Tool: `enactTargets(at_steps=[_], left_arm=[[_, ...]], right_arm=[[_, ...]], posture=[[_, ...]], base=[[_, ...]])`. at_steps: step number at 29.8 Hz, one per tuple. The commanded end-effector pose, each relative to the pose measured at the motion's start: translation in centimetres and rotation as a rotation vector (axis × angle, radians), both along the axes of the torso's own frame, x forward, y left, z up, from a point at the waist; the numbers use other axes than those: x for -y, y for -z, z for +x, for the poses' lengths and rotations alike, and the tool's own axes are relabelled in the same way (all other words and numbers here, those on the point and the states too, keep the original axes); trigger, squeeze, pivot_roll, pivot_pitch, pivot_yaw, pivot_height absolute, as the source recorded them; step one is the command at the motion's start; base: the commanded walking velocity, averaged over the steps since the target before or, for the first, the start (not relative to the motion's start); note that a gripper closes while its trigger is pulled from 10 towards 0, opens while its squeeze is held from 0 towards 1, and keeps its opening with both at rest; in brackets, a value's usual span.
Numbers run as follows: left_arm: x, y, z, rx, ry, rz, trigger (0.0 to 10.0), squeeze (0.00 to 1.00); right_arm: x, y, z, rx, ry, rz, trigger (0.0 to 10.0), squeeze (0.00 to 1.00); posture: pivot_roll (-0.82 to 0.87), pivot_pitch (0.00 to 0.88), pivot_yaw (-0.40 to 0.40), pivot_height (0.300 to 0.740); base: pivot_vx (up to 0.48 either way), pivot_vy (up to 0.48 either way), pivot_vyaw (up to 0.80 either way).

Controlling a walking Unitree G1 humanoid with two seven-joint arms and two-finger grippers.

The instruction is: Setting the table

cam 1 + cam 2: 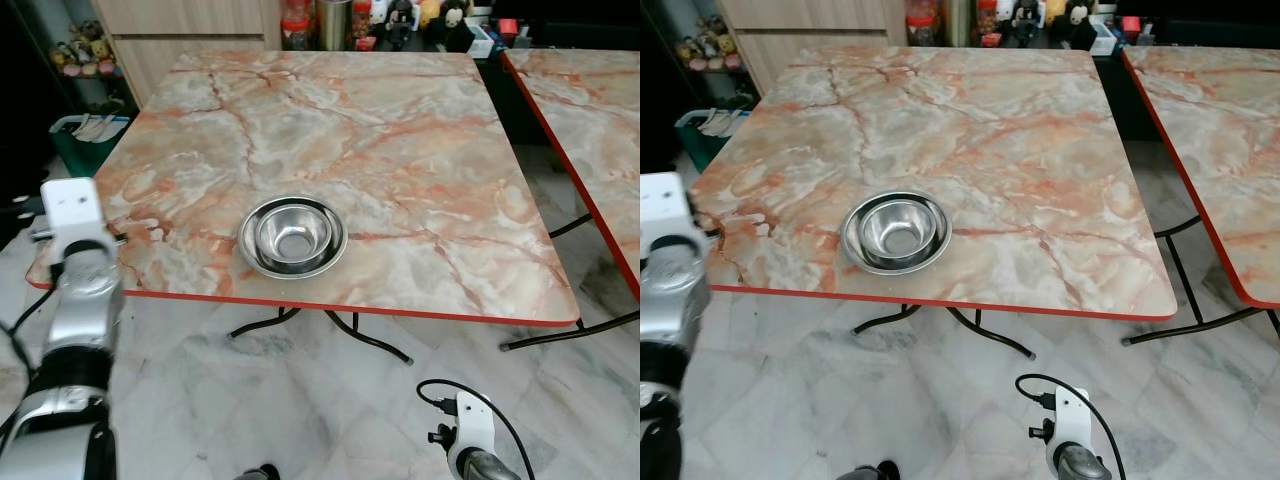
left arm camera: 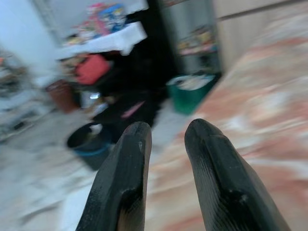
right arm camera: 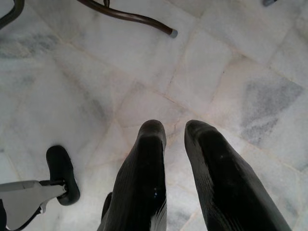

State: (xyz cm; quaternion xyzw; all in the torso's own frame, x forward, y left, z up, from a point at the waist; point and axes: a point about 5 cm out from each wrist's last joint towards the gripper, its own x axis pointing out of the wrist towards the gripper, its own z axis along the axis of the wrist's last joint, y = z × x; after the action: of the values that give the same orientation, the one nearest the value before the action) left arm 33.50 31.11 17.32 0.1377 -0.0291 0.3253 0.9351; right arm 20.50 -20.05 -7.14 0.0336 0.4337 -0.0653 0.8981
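Steel bowl (image 1: pixel 293 236) sits in a matching dish near the marble worktop's (image 1: pixel 420 150) front edge. Left pincer (image 2: pixel 166 137), released with nothing held, hovers at the worktop's corner; right pincer (image 3: pixel 169 132), fingers slightly parted and empty, hangs over the floor (image 3: pixel 231 72).

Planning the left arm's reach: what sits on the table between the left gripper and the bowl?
Nothing: in the left eye view, only bare marble tabletop separates left gripper and bowl.
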Motion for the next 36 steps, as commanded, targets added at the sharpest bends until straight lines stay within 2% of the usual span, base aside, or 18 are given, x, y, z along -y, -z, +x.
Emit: enactTargets(at_steps=[1, 2, 3, 5, 7, 9, 12, 14, 15, 17, 21, 23, 24, 26, 28, 31, 34, 36], left_arm=[[-1.8, 1.4, -1.4, -0.051, -0.088, 0.039, 10.0, 0.0], [-1.8, 1.4, -1.4, -0.051, -0.088, 0.039, 10.0, 0.0], [-3.0, 2.4, -2.5, -0.088, -0.148, 0.065, 10.0, 0.0], [-3.0, 2.4, -2.5, -0.088, -0.148, 0.065, 10.0, 0.0], [-5.1, 5.5, -5.2, -0.21, -0.282, 0.107, 10.0, 0.0], [-5.1, 5.5, -5.2, -0.21, -0.282, 0.107, 10.0, 0.0], [-6.3, 8.7, -7.8, -0.358, -0.368, 0.12, 10.0, 0.0], [-6.3, 8.7, -7.8, -0.358, -0.368, 0.12, 10.0, 0.0], [-6.2, 10.7, -9.2, -0.44, -0.391, 0.103, 10.0, 0.0], [-5.5, 13.6, -11.1, -0.551, -0.395, 0.069, 10.0, 0.0], [-3.6, 16.7, -12.4, -0.656, -0.327, -0.036, 10.0, 0.0], [-3.1, 17.4, -12.5, -0.679, -0.292, -0.076, 10.0, 0.0], [-2.1, 18.5, -12.6, -0.737, -0.223, -0.135, 10.0, 0.0], [-1.0, 19.3, -12.5, -0.761, -0.157, -0.181, 10.0, 0.0], [0.4, 20.2, -12.4, -0.813, -0.061, -0.193, 10.0, 0.0], [1.2, 20.6, -12.4, -0.838, -0.014, -0.198, 10.0, 0.0], [4.2, 21.6, -11.7, -0.859, 0.138, -0.236, 10.0, 0.0], [5.2, 21.8, -11.4, -0.86, 0.181, -0.258, 10.0, 0.0]], right_arm=[[0.0, 0.2, -0.4, -0.012, 0.008, 0.004, 10.0, 0.0], [0.0, 0.2, -0.4, -0.012, 0.008, 0.004, 10.0, 0.0], [0.0, 0.2, -0.4, -0.012, 0.008, 0.004, 10.0, 0.0], [0.0, 0.2, -0.4, -0.012, 0.008, 0.004, 10.0, 0.0], [0.0, 0.2, -0.4, -0.012, 0.009, 0.004, 10.0, 0.0], [0.0, 0.2, -0.4, -0.012, 0.009, 0.004, 10.0, 0.0], [0.0, 0.2, -0.4, -0.011, 0.009, 0.004, 10.0, 0.0], [0.0, 0.2, -0.4, -0.011, 0.009, 0.004, 10.0, 0.0], [0.0, 0.2, -0.4, -0.011, 0.009, 0.004, 10.0, 0.0], [0.0, 0.2, -0.4, -0.012, 0.008, 0.004, 10.0, 0.0], [0.0, 0.2, -0.4, -0.013, 0.007, 0.004, 10.0, 0.0], [0.0, 0.2, -0.4, -0.013, 0.007, 0.004, 10.0, 0.0], [0.0, 0.2, -0.4, -0.013, 0.007, 0.004, 10.0, 0.0], [0.0, 0.2, -0.4, -0.014, 0.008, 0.003, 10.0, 0.0], [0.0, 0.2, -0.4, -0.015, 0.008, 0.001, 10.0, 0.0], [0.0, 0.2, -0.4, -0.016, 0.009, 0.0, 10.0, 0.0], [0.0, 0.3, -0.5, -0.019, 0.009, -0.002, 10.0, 0.0], [0.0, 0.3, -0.5, -0.022, 0.008, -0.004, 10.0, 0.0]], posture=[[0.04, 0.122, 0.02, 0.736], [0.04, 0.122, 0.02, 0.736], [0.04, 0.122, 0.02, 0.736], [0.04, 0.122, 0.02, 0.736], [0.04, 0.119, 0.02, 0.736], [0.04, 0.119, 0.02, 0.736], [0.04, 0.119, 0.021, 0.736], [0.04, 0.119, 0.021, 0.736], [0.03, 0.117, 0.023, 0.736], [0.03, 0.115, 0.023, 0.736], [0.03, 0.114, 0.022, 0.736], [0.03, 0.115, 0.022, 0.736], [0.03, 0.114, 0.022, 0.736], [0.03, 0.114, 0.021, 0.736], [0.03, 0.116, 0.022, 0.736], [0.03, 0.116, 0.022, 0.736], [0.03, 0.116, 0.022, 0.736], [0.03, 0.116, 0.022, 0.736]], base=[[0.0, 0.0, 0.0], [0.0, 0.0, 0.0], [0.0, 0.0, 0.0], [0.0, 0.0, 0.0], [0.0, 0.0, 0.0], [0.0, 0.0, 0.0], [0.0, 0.0, 0.0], [0.0, 0.0, 0.0], [0.0, 0.0, 0.0], [0.0, 0.0, 0.0], [0.0, 0.0, 0.0], [0.0, 0.0, 0.0], [0.0, 0.0, 0.0], [0.0, 0.0, 0.0], [0.0, 0.0, 0.0], [0.0, 0.0, 0.0], [0.0, 0.0, 0.0], [0.0, 0.0, 0.0]])
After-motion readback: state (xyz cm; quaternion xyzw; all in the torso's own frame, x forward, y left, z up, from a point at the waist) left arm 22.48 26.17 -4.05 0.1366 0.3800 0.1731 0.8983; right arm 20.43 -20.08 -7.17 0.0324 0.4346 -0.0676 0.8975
